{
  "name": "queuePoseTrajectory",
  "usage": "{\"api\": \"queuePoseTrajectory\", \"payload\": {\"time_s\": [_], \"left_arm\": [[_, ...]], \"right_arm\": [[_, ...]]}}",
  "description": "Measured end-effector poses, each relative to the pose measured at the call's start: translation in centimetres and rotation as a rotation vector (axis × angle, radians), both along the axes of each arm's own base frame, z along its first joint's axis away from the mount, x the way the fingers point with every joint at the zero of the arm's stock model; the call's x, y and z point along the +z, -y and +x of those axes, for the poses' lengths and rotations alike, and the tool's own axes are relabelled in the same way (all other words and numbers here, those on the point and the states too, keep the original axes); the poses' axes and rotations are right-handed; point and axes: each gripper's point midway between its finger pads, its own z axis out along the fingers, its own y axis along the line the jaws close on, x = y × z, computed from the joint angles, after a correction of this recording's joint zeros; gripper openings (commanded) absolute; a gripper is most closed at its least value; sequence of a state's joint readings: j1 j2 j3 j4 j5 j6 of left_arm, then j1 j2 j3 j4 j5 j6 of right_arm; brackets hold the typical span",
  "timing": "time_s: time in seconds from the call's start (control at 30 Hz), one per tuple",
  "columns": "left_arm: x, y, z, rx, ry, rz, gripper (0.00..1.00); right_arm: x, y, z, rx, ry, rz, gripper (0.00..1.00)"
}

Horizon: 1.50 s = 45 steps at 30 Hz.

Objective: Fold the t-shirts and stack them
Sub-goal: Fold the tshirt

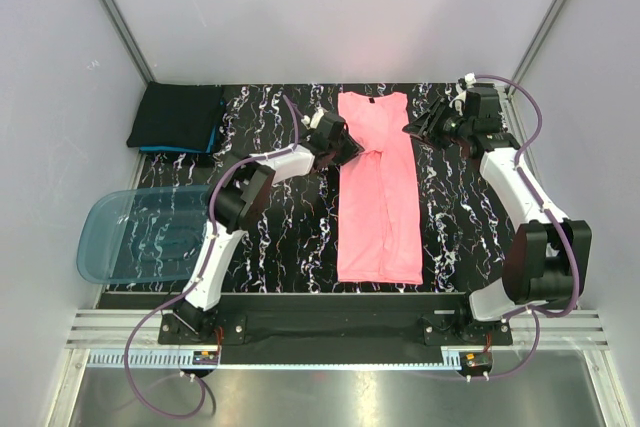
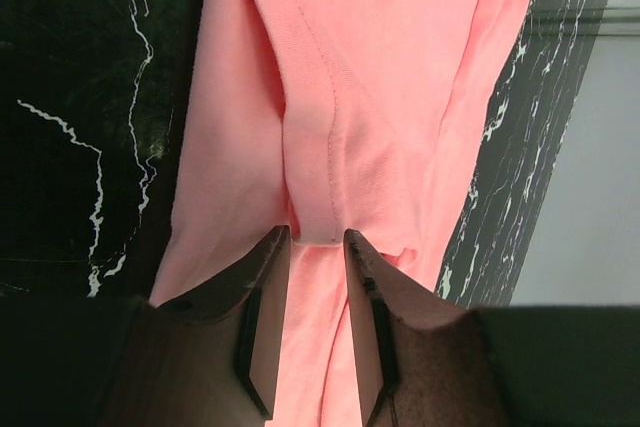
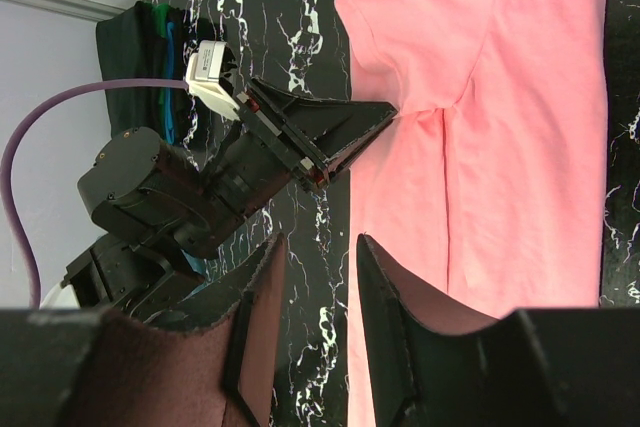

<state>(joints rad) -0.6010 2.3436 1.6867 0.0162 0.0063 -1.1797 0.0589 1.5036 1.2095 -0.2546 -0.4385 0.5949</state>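
Note:
The salmon-pink t-shirt lies in the middle of the table, folded lengthwise into a long strip, its dark neck label at the far end. My left gripper is low at its left edge. In the left wrist view its jaws stand slightly apart, the tips astride the folded-in sleeve hem. My right gripper is open and empty, raised beside the shirt's upper right edge; its wrist view looks across the pink shirt to the left gripper. Folded black and teal t-shirts sit stacked at the back left.
A translucent blue plastic tub lies at the table's left edge beside the left arm. The tabletop is black marble-patterned. White walls enclose the back and both sides. The black and teal stack also shows in the right wrist view.

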Motion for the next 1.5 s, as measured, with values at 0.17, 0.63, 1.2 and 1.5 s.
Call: {"api": "queuePoseTrajectory", "payload": {"time_s": [0.17, 0.63, 1.2, 1.5], "left_arm": [[0.0, 0.2, 0.3, 0.005, 0.001, -0.004, 0.32], [-0.4, -0.1, 0.4, 0.019, -0.002, 0.009, 0.02], [-0.4, -0.9, 0.1, 0.028, -0.012, 0.053, 0.00], [-0.6, -1.2, 0.1, 0.031, -0.024, 0.061, 0.00]], "right_arm": [[0.3, 0.0, -0.1, 0.000, 0.006, 0.000, 0.42], [0.9, 0.1, -0.2, 0.002, 0.026, -0.005, 0.42], [0.9, 0.4, -0.2, -0.005, 0.027, -0.005, 0.43], [0.2, 0.4, 0.0, 0.000, 0.015, -0.011, 0.21]]}}
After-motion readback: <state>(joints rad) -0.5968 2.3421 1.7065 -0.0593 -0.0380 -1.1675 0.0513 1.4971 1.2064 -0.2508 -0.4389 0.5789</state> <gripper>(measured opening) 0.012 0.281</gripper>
